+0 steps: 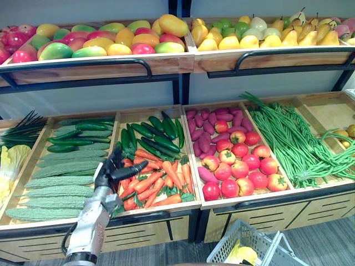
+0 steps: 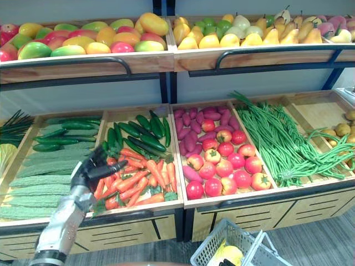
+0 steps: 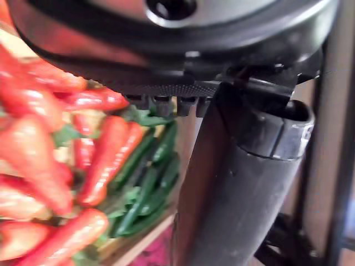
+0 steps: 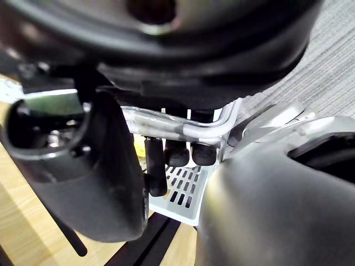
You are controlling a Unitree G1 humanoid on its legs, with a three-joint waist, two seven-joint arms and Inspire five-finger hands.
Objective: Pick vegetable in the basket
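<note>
My left hand (image 1: 109, 172) hovers over the left edge of the carrot bin, open, with fingers relaxed and the thumb pointing right across the carrots (image 1: 161, 180). It holds nothing. In the left wrist view the carrots (image 3: 105, 160) lie just past its fingers (image 3: 166, 103), with dark cucumbers behind them. The light grey plastic basket (image 1: 252, 238) hangs low in front of the stand, with a yellow item (image 1: 242, 255) inside. My right hand (image 4: 176, 155) is curled round the basket's metal handle (image 4: 183, 131), above the grey slotted plastic.
The lower shelf holds bitter gourds (image 1: 58, 185), cucumbers (image 1: 152, 133), tomatoes (image 1: 241, 166) with purple sweet potatoes, and long green beans (image 1: 285, 138). Wooden dividers separate the bins. An upper shelf with a black rail (image 1: 83, 62) carries mangoes and pears.
</note>
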